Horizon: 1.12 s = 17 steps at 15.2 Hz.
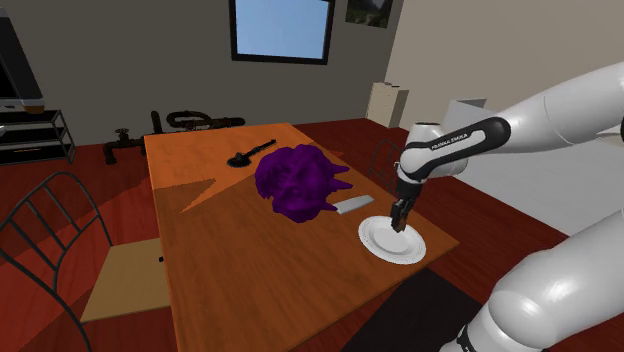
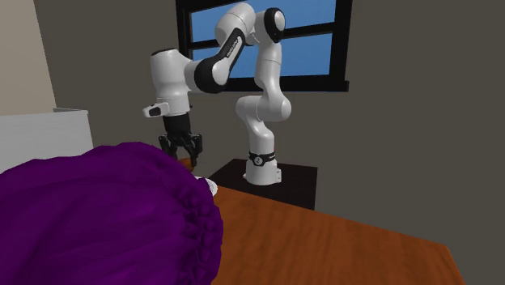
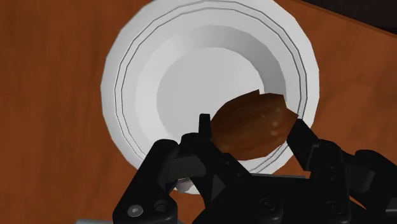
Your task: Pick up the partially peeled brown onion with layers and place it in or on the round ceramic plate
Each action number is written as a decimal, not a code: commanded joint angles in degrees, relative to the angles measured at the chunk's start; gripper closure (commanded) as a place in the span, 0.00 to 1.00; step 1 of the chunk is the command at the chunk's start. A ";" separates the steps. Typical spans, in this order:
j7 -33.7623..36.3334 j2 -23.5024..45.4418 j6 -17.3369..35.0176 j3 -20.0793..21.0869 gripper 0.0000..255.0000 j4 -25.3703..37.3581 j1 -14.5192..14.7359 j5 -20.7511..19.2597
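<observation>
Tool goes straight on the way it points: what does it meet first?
The white plate, right under it. The brown onion clasped in the tool would likely touch first, near the plate's rim. Gap unclear.

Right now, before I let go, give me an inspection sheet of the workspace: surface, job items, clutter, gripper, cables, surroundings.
Surface: wooden table, its top level.
Job's things: brown onion held over the white plate, near its rim.
Clutter: purple crumpled heap mid-table; black utensil beyond it; small grey object between heap and plate.
Grippers: gripper shut on the onion, pointing down at the plate.
Cables: nothing seen.
Surroundings: chair at the table's side, window in the far wall.
</observation>
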 commanded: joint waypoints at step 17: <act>-2.01 8.84 11.74 -1.04 1.00 -3.05 0.75 2.16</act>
